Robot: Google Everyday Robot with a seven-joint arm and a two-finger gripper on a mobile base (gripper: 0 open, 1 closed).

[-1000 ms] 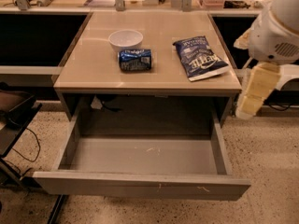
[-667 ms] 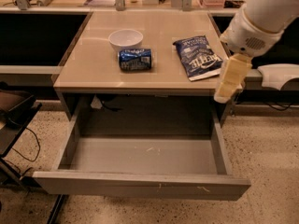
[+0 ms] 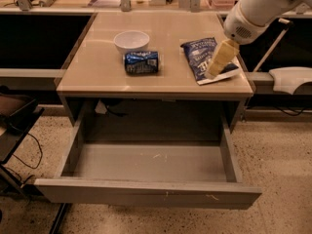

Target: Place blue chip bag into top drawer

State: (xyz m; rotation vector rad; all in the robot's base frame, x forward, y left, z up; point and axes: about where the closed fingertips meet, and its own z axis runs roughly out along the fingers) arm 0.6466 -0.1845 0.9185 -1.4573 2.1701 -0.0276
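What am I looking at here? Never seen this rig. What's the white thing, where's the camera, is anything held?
It's a mobile robot with one arm. The white arm comes in from the upper right and ends in a gripper, which sits over the right side of the blue chip bag; contact can't be told. One camera looks down at the table from the front; its mount isn't known. On the table are a white bowl, a blue drink can on its side, and the bag, lying flat. Below, the top drawer is pulled open. Nothing is lifted.
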